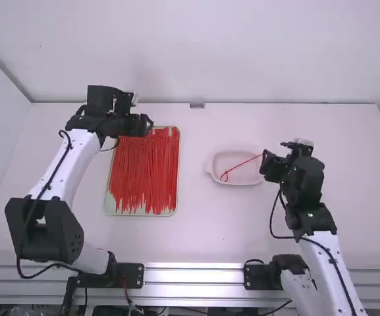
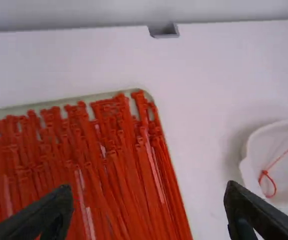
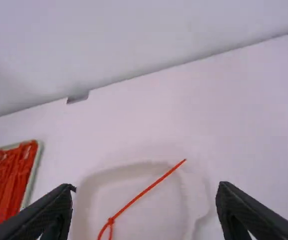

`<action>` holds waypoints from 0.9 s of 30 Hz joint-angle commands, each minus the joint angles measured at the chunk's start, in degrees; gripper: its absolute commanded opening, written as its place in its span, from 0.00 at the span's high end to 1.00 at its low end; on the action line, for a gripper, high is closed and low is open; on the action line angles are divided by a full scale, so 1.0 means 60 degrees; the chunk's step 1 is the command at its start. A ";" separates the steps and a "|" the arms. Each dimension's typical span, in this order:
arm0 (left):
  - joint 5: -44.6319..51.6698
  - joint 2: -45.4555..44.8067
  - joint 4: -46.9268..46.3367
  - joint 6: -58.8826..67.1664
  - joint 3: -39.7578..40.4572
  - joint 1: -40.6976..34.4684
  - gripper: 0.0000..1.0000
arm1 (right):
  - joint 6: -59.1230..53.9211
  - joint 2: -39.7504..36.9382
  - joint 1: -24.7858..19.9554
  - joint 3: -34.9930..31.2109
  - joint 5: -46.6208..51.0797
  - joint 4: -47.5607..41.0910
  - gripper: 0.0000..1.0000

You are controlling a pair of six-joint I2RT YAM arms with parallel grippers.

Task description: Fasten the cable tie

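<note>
Nearest on the worktop (image 1: 255,224) is the tray (image 1: 143,214). It keeps the heap of loose red ties (image 1: 143,174) together, all lying lengthwise, so that one can be taken from its end. A little farther, well apart to the right, stands the white dish (image 1: 245,176), and in it lies one cable tie (image 3: 148,189). Its tail is passed through its head and makes a small loop in the near-left part of the dish, while the free tail runs toward the far-right rim. The dish seems to be the place for finished ties, so I judge this one is fastened, or nearly.

The right end effector (image 1: 267,164) hangs just beside the dish on its right side, with fingers wide apart and holding nothing. The tip of the tail points toward it and is near, but I see no contact.

Farthest, the left end effector (image 2: 148,190) hovers over the far end of the tray. It is also spread open and empty, likely placed there to take the next tie.
</note>
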 commanded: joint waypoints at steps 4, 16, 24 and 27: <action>-0.1114 -0.1055 0.0688 -0.0060 -0.0870 -0.0016 0.30 | -0.1475 -0.1143 -0.0286 -0.1092 0.0093 0.0756 0.36; -0.3331 -0.3467 0.3099 -0.0060 -0.3281 -0.0016 0.55 | -0.2406 -0.3840 -0.0286 -0.3789 0.0093 0.0756 0.64; -0.3331 -0.5346 0.4701 -0.0060 -0.5160 -0.0016 0.75 | -0.2406 -0.5392 -0.0286 -0.5313 0.0093 0.0756 0.80; -0.3331 -0.6080 0.4701 -0.0060 -0.5894 -0.0016 0.82 | -0.2406 -0.5894 -0.0286 -0.5313 0.0093 0.0756 0.85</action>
